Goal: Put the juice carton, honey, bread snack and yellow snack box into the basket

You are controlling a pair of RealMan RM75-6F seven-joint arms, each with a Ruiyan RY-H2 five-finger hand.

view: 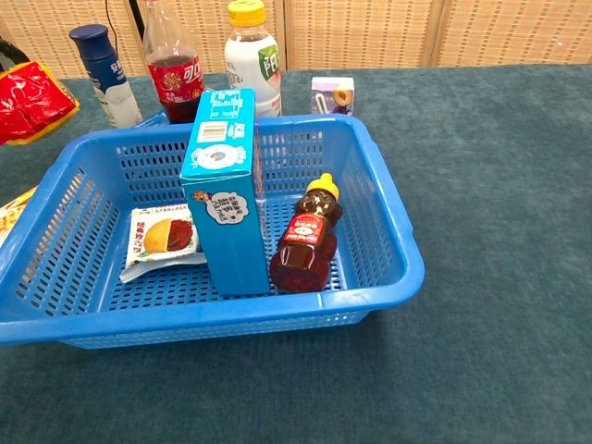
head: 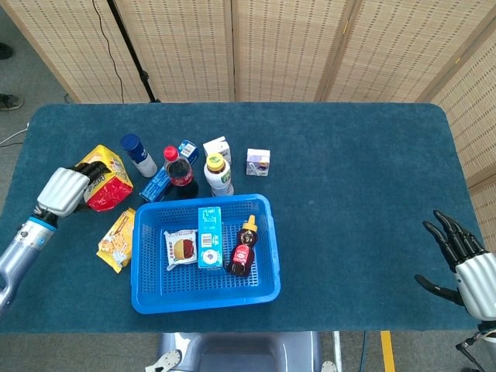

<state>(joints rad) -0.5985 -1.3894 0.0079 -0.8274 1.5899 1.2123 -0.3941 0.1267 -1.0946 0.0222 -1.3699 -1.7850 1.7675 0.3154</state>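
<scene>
The blue basket holds the upright blue juice carton, the honey bear bottle and the bread snack. My left hand grips the yellow-and-red snack box at the table's left, lifted off the cloth and left of the basket. My right hand hovers open at the right edge, holding nothing. The chest view shows neither hand plainly.
Behind the basket stand a blue-capped bottle, a cola bottle and a yellow-capped bottle, with small cartons nearby. A flat yellow snack pack lies against the basket's left side.
</scene>
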